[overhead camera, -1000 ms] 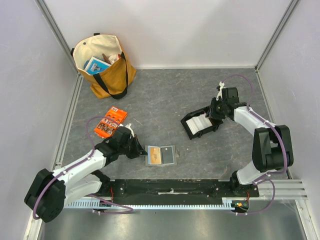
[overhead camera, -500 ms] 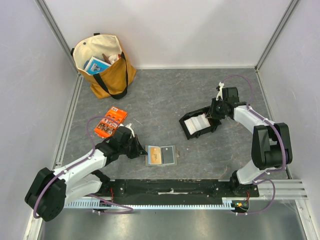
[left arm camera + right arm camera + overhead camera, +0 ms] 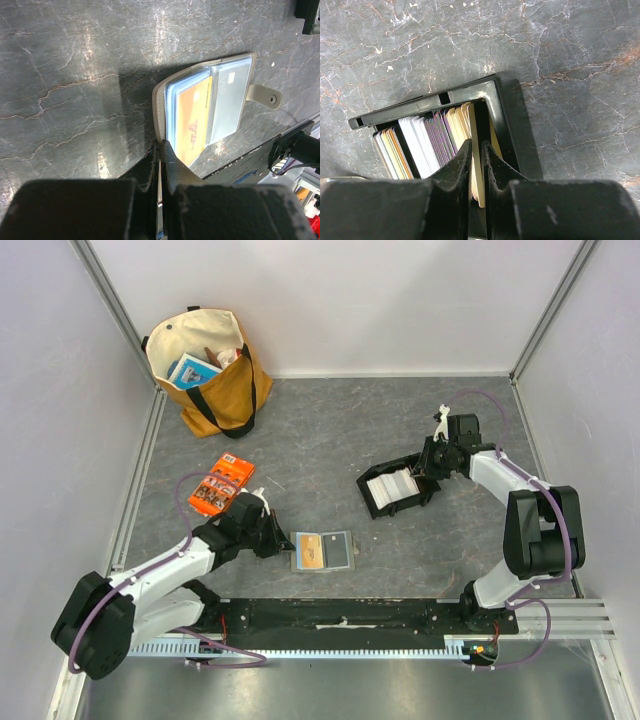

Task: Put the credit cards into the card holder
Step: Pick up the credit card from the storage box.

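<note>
**Firmly pinched: one tan card in the tray, holder lying open**

Clenched on a single tan card [image 3: 471, 122], the right gripper [image 3: 476, 149] has a finger on each face of it; that card stands on edge near the end of the row of credit cards [image 3: 425, 142], with another tan card between it and the end wall of the black tray [image 3: 420, 105]; the rest of the row, white, purple, tan and orange-edged, stands upright beside it. The tray sits well apart from the card holder [image 3: 227, 100], beyond it and off to its right.

The left gripper [image 3: 161, 146] is closed tight, its tips meeting the holder's left edge; whether they nip the cover or only press against it cannot be told. The holder lies open and flat on the grey table [image 3: 330, 430], clear sleeves upward, an orange card [image 3: 192, 125] showing in one of them, its snap tab [image 3: 264, 95] sticking out on the right side.

An orange packet [image 3: 218, 486] lies to the holder's left and a little beyond; a tan tote bag [image 3: 210, 370] stands much farther back on that same side.
</note>
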